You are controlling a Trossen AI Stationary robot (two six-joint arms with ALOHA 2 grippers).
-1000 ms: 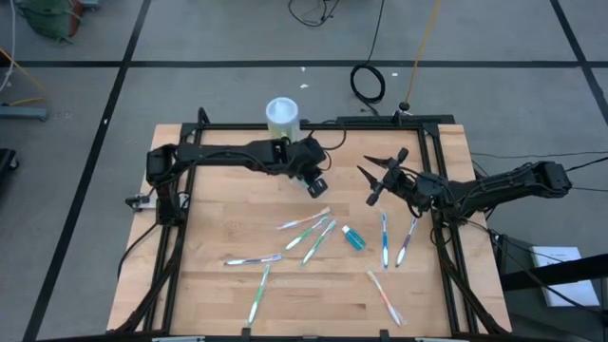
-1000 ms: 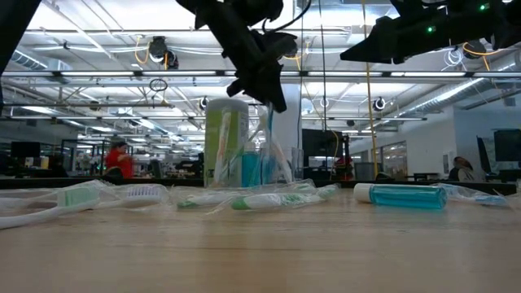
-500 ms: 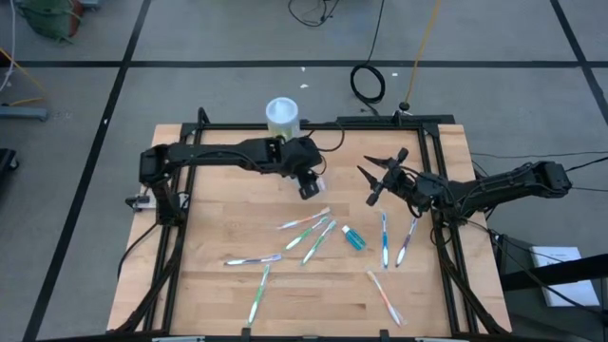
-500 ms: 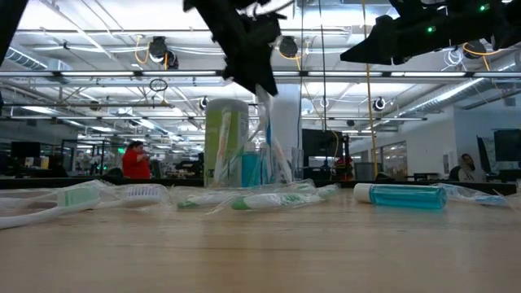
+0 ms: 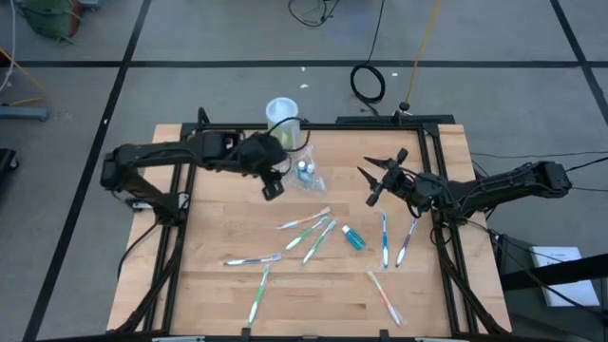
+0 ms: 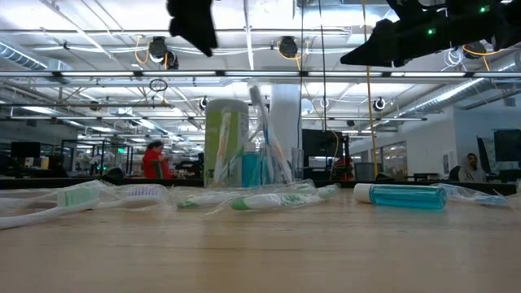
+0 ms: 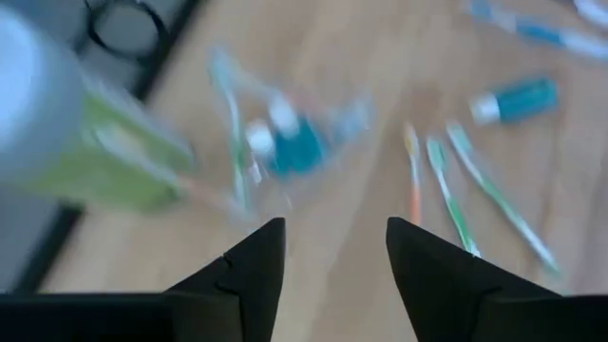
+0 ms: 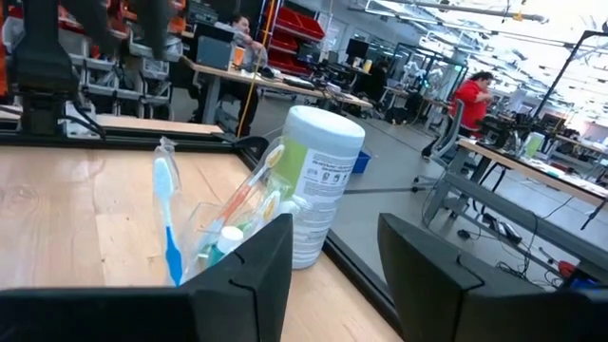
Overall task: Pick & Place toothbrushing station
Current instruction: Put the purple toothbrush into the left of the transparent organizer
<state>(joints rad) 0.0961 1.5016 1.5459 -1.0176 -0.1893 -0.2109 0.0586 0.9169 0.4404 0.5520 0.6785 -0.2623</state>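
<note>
The small see-through plastic toothbrushing station [image 5: 306,172] stands upright near the far edge of the wooden worktop [image 5: 218,228], just beside the taller green cylinder canister with a white lid [image 5: 283,116]; several toothbrushes and a small blue-green tube stand up out of it, as the right wrist view shows [image 8: 220,237]. The left gripper [image 5: 272,188] hangs above the worktop a little to the left of the station and apart from it, its jaws spread and holding nothing; the left wrist view looks down between its two dark fingers [image 7: 249,268] at the blurred station [image 7: 290,142] and canister [image 7: 66,123]. The right gripper [image 5: 376,179] hovers over the right part of the worktop, well apart from the station, jaws parted and empty. Loose toothbrushes lie scattered across the middle and near side of the worktop, among them a green-and-white pair [image 5: 309,228], and a teal toothpaste tube [image 5: 353,237] lies flat beside them. In the low view the station [image 6: 262,155] stands in front of the canister [image 6: 225,140], with the toothpaste tube [image 6: 403,195] lying off to one side.
</note>
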